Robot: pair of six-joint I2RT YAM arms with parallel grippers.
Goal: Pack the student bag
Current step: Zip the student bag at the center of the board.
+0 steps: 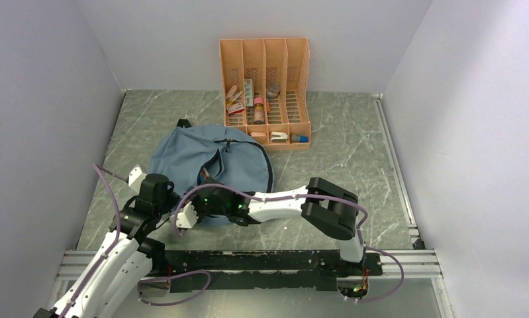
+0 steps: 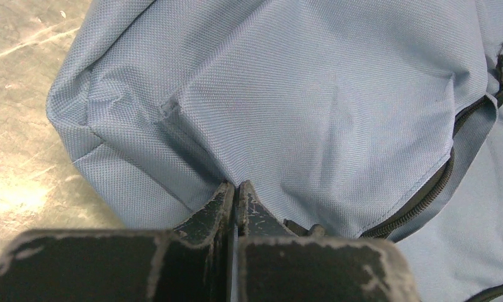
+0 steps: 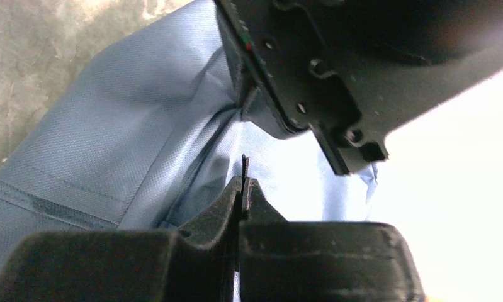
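The dusty-blue student bag [image 1: 208, 156] lies on the table in front of the arms, with its black zip [image 1: 216, 161] partly open. Both grippers meet at its near edge. My left gripper [image 1: 175, 202] is shut, its tips [image 2: 236, 186] pinching the blue fabric beside the zip [image 2: 425, 200]. My right gripper [image 1: 194, 211] is shut on a thin black tab [image 3: 244, 165] at the bag's edge, with the bag fabric [image 3: 110, 145] behind it. The left gripper's black body [image 3: 311, 75] hangs just above the right jaws.
An orange slotted file organizer [image 1: 265, 50] stands at the back of the table and holds several small items, among them a white stapler [image 1: 279, 136] and a bottle [image 1: 258, 109]. Grey walls close in the left, right and back. A metal rail [image 1: 248, 262] runs along the near edge.
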